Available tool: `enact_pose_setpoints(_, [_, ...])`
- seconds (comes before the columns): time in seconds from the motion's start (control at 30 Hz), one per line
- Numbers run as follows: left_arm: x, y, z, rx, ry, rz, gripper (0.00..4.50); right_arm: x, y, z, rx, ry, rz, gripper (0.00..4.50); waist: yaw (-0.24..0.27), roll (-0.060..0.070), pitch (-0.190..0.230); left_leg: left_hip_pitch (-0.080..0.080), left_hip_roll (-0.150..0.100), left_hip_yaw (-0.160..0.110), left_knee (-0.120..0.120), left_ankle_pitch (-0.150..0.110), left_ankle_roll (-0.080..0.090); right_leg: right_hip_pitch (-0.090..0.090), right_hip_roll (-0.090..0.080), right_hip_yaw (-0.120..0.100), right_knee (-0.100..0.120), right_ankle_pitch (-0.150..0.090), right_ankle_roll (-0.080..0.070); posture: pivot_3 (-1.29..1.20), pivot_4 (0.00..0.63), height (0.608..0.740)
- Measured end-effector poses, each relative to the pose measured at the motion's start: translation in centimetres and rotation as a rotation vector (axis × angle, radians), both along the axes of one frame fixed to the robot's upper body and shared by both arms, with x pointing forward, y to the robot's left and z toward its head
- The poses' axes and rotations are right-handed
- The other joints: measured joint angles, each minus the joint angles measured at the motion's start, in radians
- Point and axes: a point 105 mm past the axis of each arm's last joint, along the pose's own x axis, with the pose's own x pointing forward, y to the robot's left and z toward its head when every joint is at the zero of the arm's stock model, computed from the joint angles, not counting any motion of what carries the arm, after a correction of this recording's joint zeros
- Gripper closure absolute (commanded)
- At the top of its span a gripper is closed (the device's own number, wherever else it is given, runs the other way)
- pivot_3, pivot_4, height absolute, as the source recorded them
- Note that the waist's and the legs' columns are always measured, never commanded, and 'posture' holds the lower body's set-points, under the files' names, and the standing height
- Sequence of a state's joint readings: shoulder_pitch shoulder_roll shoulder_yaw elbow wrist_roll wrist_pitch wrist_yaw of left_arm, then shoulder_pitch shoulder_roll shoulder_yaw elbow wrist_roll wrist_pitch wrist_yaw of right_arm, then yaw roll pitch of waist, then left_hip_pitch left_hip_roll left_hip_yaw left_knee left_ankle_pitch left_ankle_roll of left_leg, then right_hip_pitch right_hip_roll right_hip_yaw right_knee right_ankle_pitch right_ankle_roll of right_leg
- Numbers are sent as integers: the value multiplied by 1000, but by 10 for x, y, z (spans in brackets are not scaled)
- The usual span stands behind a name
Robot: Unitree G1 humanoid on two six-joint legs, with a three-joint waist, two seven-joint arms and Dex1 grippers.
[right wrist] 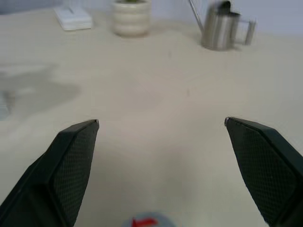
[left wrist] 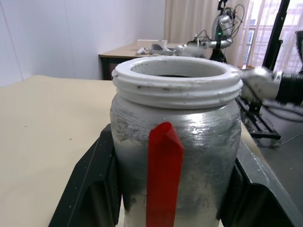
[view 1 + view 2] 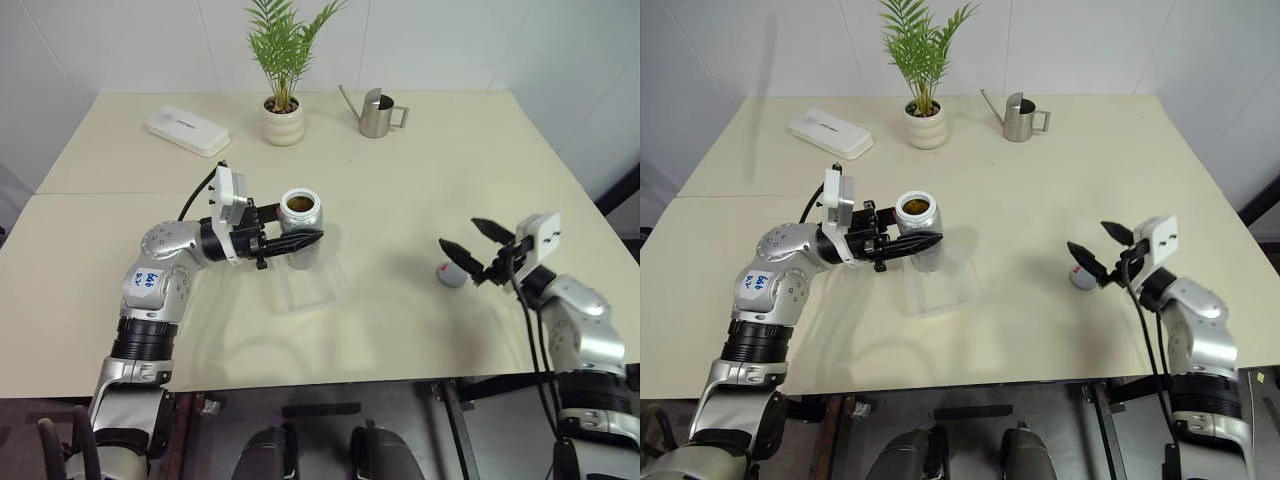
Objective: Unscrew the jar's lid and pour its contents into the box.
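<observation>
1. Your left gripper is clenched around the jar, one black finger on each side of its body, holding it upright and lifted near the middle of the surface.
2. The jar is open: its threaded rim is bare, and the contents, something brown, show down inside the mouth.
3. The box sits on the surface directly under and just in front of the jar, towards the front edge. It is clear and easy to lose against the pale top.
4. The lid lies flat on the surface towards the right front edge, well apart from the jar, its red mark up.
5. Your right gripper is released, jaws spread wide, empty, hanging just over and beside the lid without gripping it.
6. Handling, as a judgement: the jar looks rigid and light, with a painted, slightly rough skin, so the mid-body grip should hold through a tilt. Keep hold below the threads so the mouth stays free.
7. The box looks thin, light and shallow; it could skid if the jar knocks it, and the small pieces may bounce out. Tip slowly with the mouth low over the box centre.
</observation>
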State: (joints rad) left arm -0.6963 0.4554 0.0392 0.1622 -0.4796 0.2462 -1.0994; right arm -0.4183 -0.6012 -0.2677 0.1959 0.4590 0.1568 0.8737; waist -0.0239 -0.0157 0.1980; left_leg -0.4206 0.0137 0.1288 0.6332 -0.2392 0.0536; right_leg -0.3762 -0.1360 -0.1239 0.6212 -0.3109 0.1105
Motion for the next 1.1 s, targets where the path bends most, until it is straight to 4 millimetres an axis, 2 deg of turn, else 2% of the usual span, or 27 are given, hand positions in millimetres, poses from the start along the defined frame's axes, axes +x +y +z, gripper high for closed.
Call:
enact_pose_setpoints(0.07, [14,8,-3,53,-19,87,2427,-18,30,24,-98,5,177,11,0,1,1,0,0,-1,0,0,0,0,-5,2,0,0,0,0,150,740])
enact_pose_setpoints(0.13, [20,11,0,88,-43,120,2427,-34,53,33,-164,24,305,11,1,1,0,-1,0,-2,0,0,0,0,-5,1,-1,0,0,0,150,740])
enact_pose_setpoints(0.2, [25,10,9,104,-84,138,2427,-54,78,32,-228,58,451,11,4,0,0,-1,0,-2,-1,-1,0,0,-6,0,-2,0,0,0,150,740])
enact_pose_setpoints(0.3, [29,11,26,87,-136,166,2427,-67,93,29,-246,94,540,11,14,0,0,-2,-2,-1,-1,-2,1,0,-8,-3,-3,0,0,0,150,740])
enact_pose_setpoints(0.43, [37,22,27,178,-175,264,2427,-66,94,30,-231,104,529,11,24,0,0,-2,-2,0,0,-2,2,0,-8,-9,-3,0,0,0,150,740])
enact_pose_setpoints(0.6, [45,16,22,290,-297,348,2427,-67,88,16,-231,148,505,11,46,0,0,-2,-3,1,2,-3,3,0,-5,-9,-3,0,1,0,150,740])
enact_pose_setpoints(0.73, [53,7,24,451,-599,492,2427,-66,85,9,-241,155,479,11,49,0,0,-3,-3,1,2,-3,4,0,-9,-8,-2,1,2,0,150,740])
enact_pose_setpoints(0.87, [50,-2,29,550,-976,565,2427,-64,85,8,-228,149,461,11,48,0,0,-3,-3,1,2,-3,4,0,-10,-9,-3,1,2,0,150,740])
enact_pose_setpoints(1.0, [40,-9,21,645,-1317,529,2427,-61,83,6,-215,153,445,11,48,0,0,-2,-3,1,0,-3,4,-1,-10,-9,-3,1,2,0,150,740])
enact_pose_setpoints(1.1, [37,-19,7,748,-1614,442,2427,-60,83,5,-202,154,442,11,50,0,0,-3,-3,2,0,-4,5,-1,-10,-9,-2,1,2,0,150,740])
